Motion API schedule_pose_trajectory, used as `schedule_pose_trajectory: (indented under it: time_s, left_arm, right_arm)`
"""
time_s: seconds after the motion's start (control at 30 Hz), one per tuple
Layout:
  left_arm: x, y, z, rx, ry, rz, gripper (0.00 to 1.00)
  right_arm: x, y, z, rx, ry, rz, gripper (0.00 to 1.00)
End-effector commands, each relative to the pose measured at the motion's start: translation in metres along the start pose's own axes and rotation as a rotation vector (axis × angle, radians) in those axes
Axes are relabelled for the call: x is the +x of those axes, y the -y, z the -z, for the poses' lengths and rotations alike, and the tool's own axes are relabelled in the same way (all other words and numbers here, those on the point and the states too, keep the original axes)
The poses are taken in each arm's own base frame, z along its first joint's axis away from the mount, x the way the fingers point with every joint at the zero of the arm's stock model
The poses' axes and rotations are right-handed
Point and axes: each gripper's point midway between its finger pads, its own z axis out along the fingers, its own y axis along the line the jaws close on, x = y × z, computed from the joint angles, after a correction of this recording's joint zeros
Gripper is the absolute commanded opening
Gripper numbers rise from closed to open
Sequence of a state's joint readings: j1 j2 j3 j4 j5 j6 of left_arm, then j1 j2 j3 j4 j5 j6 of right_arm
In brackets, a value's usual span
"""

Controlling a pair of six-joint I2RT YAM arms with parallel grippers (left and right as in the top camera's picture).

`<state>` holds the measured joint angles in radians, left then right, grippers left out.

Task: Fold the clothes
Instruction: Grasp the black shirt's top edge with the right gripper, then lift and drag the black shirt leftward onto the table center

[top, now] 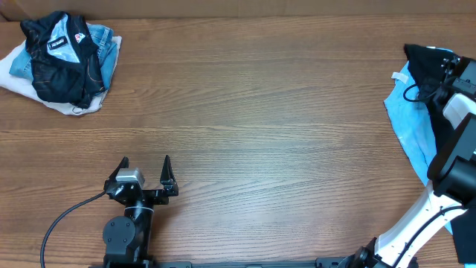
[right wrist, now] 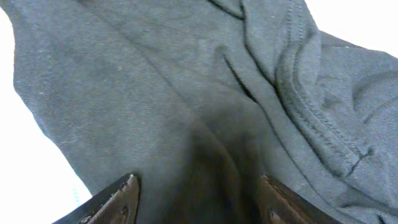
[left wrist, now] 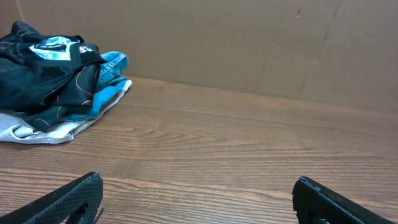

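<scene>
Overhead | left fingers (top: 168,177) spread, pointing forward | right fingers (right wrist: 118,199) straddling black T-shirt (right wrist: 155,93)

**Clothes at Two Ends of the Table**

A heap of clothes (top: 63,74) sits at the far left corner of the table (top: 260,97), with a jacket (top: 59,45) on top. At the right edge, the T-shirt (top: 425,63) lies bunched on a second shirt (top: 405,123). The right gripper (right wrist: 199,186) is over the T-shirt, apparently with cloth between its fingers. The left gripper (top: 146,173) stands near the front edge, left of centre, well apart from both piles.
</scene>
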<state>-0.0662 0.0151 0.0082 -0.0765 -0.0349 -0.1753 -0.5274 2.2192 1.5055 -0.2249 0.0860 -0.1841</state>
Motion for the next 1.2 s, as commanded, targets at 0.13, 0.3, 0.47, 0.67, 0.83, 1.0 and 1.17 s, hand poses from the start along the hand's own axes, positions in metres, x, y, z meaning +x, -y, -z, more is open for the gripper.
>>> schedule_pose_trajectory:
  time_s: [0.13, 0.3, 0.47, 0.67, 0.83, 1.0, 1.17]
  left_arm:
    - [-0.001, 0.000, 0.000, 0.000, 0.008, -0.022, 1.00]
    - [-0.001, 0.000, 0.000, 0.000, 0.008, -0.022, 1.00]
    - [-0.001, 0.000, 0.000, 0.000, 0.008, -0.022, 1.00]
    - [-0.001, 0.000, 0.000, 0.000, 0.008, -0.023, 1.00]
    - [-0.001, 0.000, 0.000, 0.000, 0.008, -0.022, 1.00]
    - [-0.001, 0.000, 0.000, 0.000, 0.008, -0.022, 1.00]
    - [-0.001, 0.000, 0.000, 0.000, 0.008, -0.022, 1.00]
  right_arm:
    - [0.014, 0.020, -0.017, 0.005, -0.034, -0.028, 0.65]
    - [0.018, 0.019, -0.021, -0.009, -0.040, -0.030, 0.44]
    - [0.012, 0.020, -0.018, -0.009, -0.039, -0.047, 0.17]
    - [-0.020, 0.025, 0.004, -0.004, 0.006, -0.201, 0.04]
    - [-0.056, 0.029, 0.042, -0.019, 0.090, -0.255, 0.04]
    - [-0.086, 0.004, 0.087, -0.196, 0.153, -0.296, 0.04]
    - [-0.105, -0.021, 0.127, -0.318, 0.187, -0.312, 0.04]
